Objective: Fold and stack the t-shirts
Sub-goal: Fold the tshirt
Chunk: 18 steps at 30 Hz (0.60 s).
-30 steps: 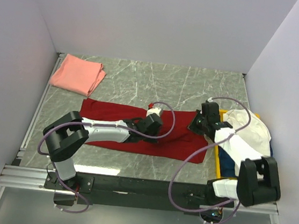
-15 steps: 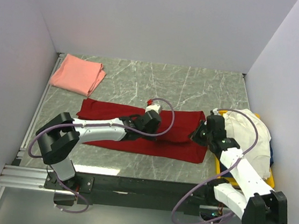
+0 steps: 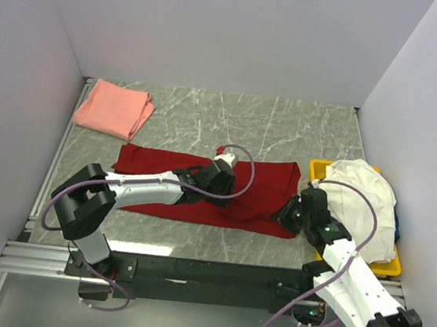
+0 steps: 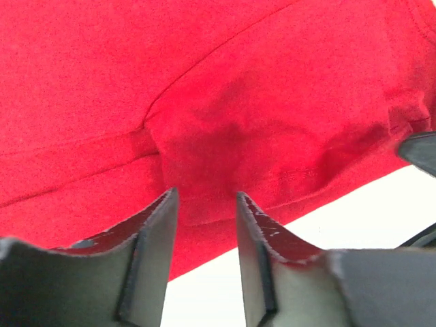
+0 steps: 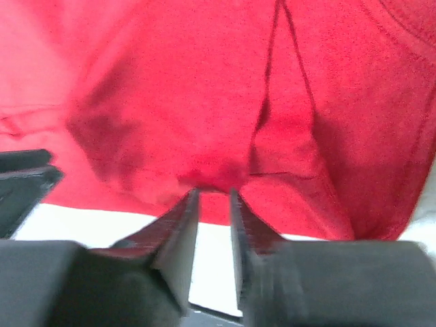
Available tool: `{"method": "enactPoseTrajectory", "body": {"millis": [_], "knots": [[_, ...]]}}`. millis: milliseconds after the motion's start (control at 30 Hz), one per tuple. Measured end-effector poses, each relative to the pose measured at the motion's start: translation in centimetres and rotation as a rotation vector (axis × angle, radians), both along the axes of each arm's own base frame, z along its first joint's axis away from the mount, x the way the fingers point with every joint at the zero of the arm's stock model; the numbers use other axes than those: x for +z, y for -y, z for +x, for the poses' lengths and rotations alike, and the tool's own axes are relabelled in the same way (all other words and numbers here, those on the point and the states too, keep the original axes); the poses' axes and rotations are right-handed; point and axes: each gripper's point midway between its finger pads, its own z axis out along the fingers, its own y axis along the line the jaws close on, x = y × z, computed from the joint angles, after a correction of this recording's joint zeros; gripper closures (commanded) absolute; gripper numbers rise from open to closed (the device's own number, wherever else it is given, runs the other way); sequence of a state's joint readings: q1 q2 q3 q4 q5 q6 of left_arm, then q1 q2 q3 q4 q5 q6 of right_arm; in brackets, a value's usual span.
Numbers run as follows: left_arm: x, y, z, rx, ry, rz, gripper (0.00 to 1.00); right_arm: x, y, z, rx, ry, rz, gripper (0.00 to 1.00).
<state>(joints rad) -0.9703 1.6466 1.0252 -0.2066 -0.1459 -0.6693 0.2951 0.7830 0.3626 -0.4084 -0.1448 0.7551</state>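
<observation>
The deep red t-shirt [image 3: 267,183] lies as a long band across the middle of the grey marbled surface [image 3: 207,123], with its length going from left to right. Its left part is flat and smooth. Its right part is doubled over, with a diagonal fold line and a darker layer on top. In the left wrist view the cloth [image 4: 225,102] shows a stitched hem and a curved seam, and it bulges toward the camera. The left fingers [image 4: 150,252] stand a little apart, with nothing between them. The right fingers [image 5: 178,231] are nearly pressed together and empty, over a small gathered bunch of the same shirt near its edge, from which creases spread upward. In the top view the right arm is over the shirt at its near right corner, and the left arm is over it near the middle.

The salmon pink t-shirt [image 3: 114,110] lies folded in the far left corner, well apart from the red one. The cream white t-shirt [image 3: 361,192] lies crumpled on the yellow tray [image 3: 387,267] at the right edge
</observation>
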Motion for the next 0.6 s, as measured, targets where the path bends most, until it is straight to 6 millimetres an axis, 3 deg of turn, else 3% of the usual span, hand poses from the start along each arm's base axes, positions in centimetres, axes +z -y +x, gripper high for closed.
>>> {"method": "enactPoseTrajectory", "body": {"millis": [100,267,433,533,600], "knots": [[0.1,-0.8,0.0,0.008,-0.007,-0.006,0.53,1.0,0.1,-0.1,-0.012,0.036,0.016,0.57],[2.5,-2.3,1.8,0.065,0.02,-0.065,0.6,2.4,0.3,0.0,-0.025,0.072,0.02,0.55],[3.1,-3.9,3.7,0.161,0.015,-0.095,0.76,3.5,-0.2,0.9,-0.025,0.075,0.011,0.55],[2.7,-6.2,5.1,0.252,-0.001,-0.116,0.78,3.7,-0.8,1.9,-0.018,0.063,0.004,0.55],[1.8,-8.9,5.9,0.338,-0.02,-0.118,0.79,3.0,-1.1,2.6,-0.021,0.036,-0.013,0.55]]}}
